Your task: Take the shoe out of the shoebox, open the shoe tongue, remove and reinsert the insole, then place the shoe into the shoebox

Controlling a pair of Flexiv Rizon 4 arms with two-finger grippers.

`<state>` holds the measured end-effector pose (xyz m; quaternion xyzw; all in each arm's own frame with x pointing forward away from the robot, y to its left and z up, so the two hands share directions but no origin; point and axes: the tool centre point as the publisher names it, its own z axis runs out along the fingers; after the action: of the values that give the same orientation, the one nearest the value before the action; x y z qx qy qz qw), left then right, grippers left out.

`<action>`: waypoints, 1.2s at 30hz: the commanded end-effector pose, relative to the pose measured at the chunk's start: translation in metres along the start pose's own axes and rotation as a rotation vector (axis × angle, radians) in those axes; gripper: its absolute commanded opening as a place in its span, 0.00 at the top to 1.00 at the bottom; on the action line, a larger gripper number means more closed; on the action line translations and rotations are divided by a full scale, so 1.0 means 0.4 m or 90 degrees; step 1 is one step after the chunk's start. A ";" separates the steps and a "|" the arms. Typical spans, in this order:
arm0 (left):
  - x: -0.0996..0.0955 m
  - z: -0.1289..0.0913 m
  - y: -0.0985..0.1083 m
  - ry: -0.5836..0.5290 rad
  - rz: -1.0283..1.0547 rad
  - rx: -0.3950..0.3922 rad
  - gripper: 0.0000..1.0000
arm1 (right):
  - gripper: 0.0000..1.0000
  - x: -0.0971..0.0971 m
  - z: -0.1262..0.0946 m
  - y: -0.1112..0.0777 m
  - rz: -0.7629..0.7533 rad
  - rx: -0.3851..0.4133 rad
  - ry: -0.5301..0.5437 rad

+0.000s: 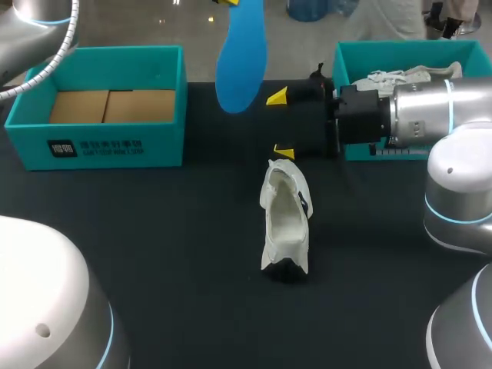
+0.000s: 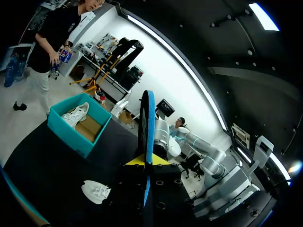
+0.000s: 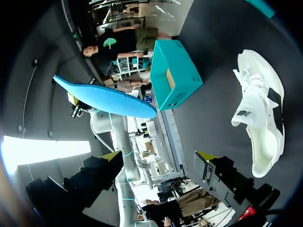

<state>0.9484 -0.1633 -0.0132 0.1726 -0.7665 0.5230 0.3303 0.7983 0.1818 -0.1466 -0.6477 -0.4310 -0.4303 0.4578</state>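
Note:
A white shoe [image 1: 286,219] lies on the black table, its mouth wide open. High over the table's far middle hangs the blue insole [image 1: 241,61], with my left gripper [image 2: 147,161] shut on it; in the left wrist view the insole [image 2: 148,123] stands edge-on between the yellow tips. My right gripper [image 1: 280,124] is open just behind the shoe, level with the table, nothing between its fingers. The right wrist view has the shoe [image 3: 260,113] beside my right gripper [image 3: 159,156] and the insole [image 3: 104,98] ahead and higher up.
An empty teal shoebox [image 1: 100,134] stands at the far left. A second teal shoebox [image 1: 361,58] at the far right holds another white shoe [image 1: 400,77]; my right arm lies in front of it.

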 end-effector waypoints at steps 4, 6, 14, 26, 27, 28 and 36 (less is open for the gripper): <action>-0.004 -0.001 -0.001 0.002 0.001 -0.001 1.00 | 0.00 0.000 0.006 -0.001 0.000 -0.002 -0.001; 0.012 -0.011 0.013 -0.007 0.043 0.011 1.00 | 0.00 0.000 0.006 -0.001 0.000 -0.002 -0.001; 0.091 -0.066 0.145 -0.104 0.311 0.050 1.00 | 0.00 0.000 0.006 -0.001 0.000 -0.002 -0.001; 0.096 -0.050 0.275 -0.159 0.433 0.075 1.00 | 0.00 0.000 0.006 -0.001 0.000 -0.002 -0.001; 0.093 -0.048 0.283 -0.161 0.436 0.077 1.00 | 0.00 0.000 0.006 -0.001 0.000 -0.002 -0.001; 0.091 -0.046 0.290 -0.162 0.438 0.076 1.00 | 0.00 0.000 0.006 -0.001 0.000 -0.002 -0.001; 0.079 -0.020 0.339 -0.145 0.402 0.043 1.00 | 0.00 0.000 0.006 -0.001 0.000 -0.002 -0.001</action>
<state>0.8506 -0.0982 -0.0799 -0.0319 -0.7909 0.6071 0.0694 0.7987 0.1822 -0.1469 -0.6473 -0.4310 -0.4306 0.4580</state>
